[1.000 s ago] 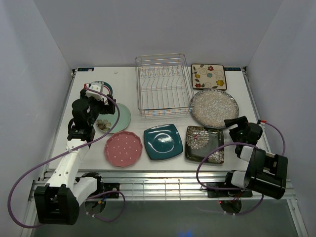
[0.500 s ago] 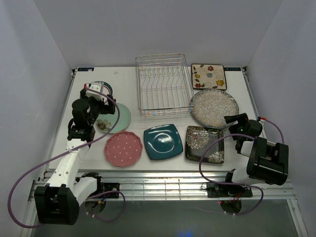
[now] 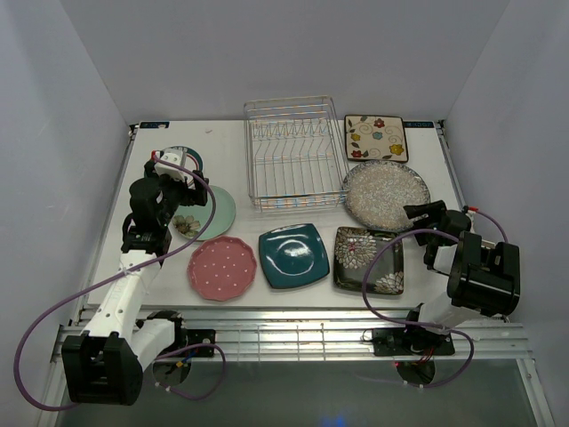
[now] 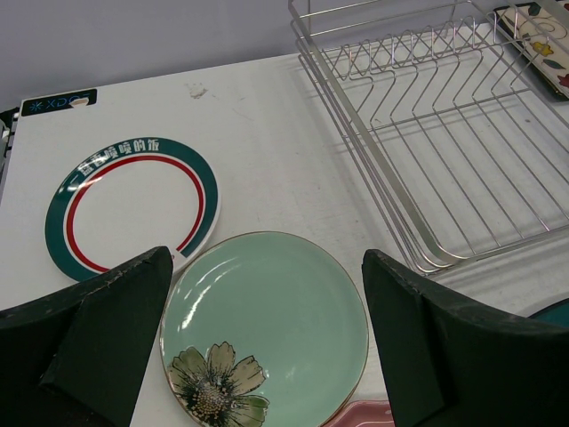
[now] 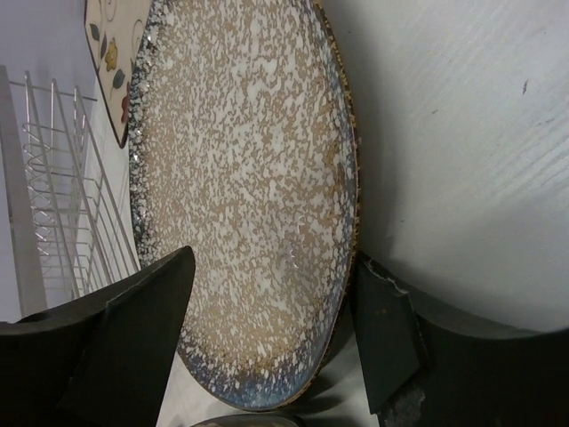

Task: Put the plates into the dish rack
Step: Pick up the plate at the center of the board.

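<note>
The rectangular silver wire dish rack (image 3: 293, 153) sits upright at the far middle of the white bench (image 3: 258, 133), its row of prongs running left to right and no plate in it. All seven plates lie flat and face up around it.

The right gripper (image 3: 420, 213) is spread, its fingers straddling the near right rim of the speckled grey round plate (image 3: 386, 194); I cannot tell whether they touch it. The cream floral square plate (image 3: 375, 137) lies just beyond, right of the rack.

The left gripper (image 3: 182, 191) is spread wide above the mint floral round plate (image 3: 213, 212), with the white teal-rimmed round plate (image 3: 187, 158) just beyond it.

Along the near side, from left to right, lie the pink dotted scalloped plate (image 3: 221, 267), the teal square plate (image 3: 293, 254) and the black floral square plate (image 3: 367, 260).
</note>
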